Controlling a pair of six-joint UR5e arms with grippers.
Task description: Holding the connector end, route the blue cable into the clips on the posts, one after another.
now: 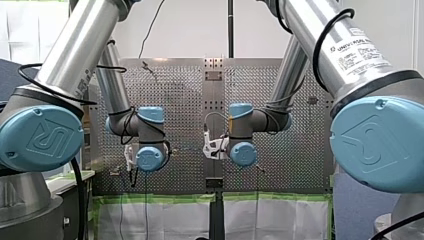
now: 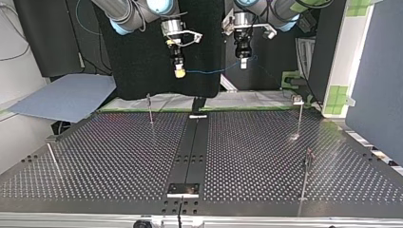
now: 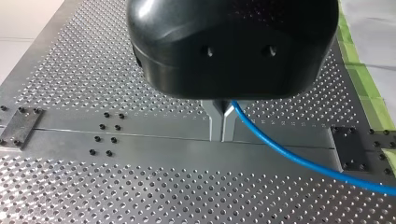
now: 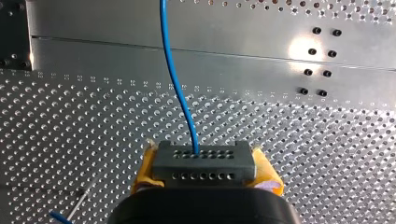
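Front view: my right arm [image 1: 350,50] has a brushed-metal tube with a white label reading "UNIVERSAL ROBOTS"; the smaller print under it is unreadable. My left arm [image 1: 75,55] is a plain metal tube. Glossy blue joint caps on both carry an embossed logo. The perforated table [image 1: 285,100] is a grey sheet of fine holes with a solid strip down the middle. The grippers are too small here to read their jaws. Top view: my right gripper [image 2: 179,71], yellow-padded, hangs at the view's left and my left gripper [image 2: 243,61] at its right, both high over the far edge of the table. The blue cable [image 2: 218,71] sags thinly between them, well apart from the thin rod posts [image 2: 150,108]; their clips are too small to make out. Left wrist view: under a rounded black housing, the two metal fingers [image 3: 215,125] are pressed together, and the cable, smooth and round, leaves from beside their base, curving away over the table. Right wrist view only: the connector [image 4: 204,169], a matte grey block with two rows of small round holes, is clamped between the yellow pads [image 4: 145,170], jaws closed onto its sides, with the cable rising from its upper row.
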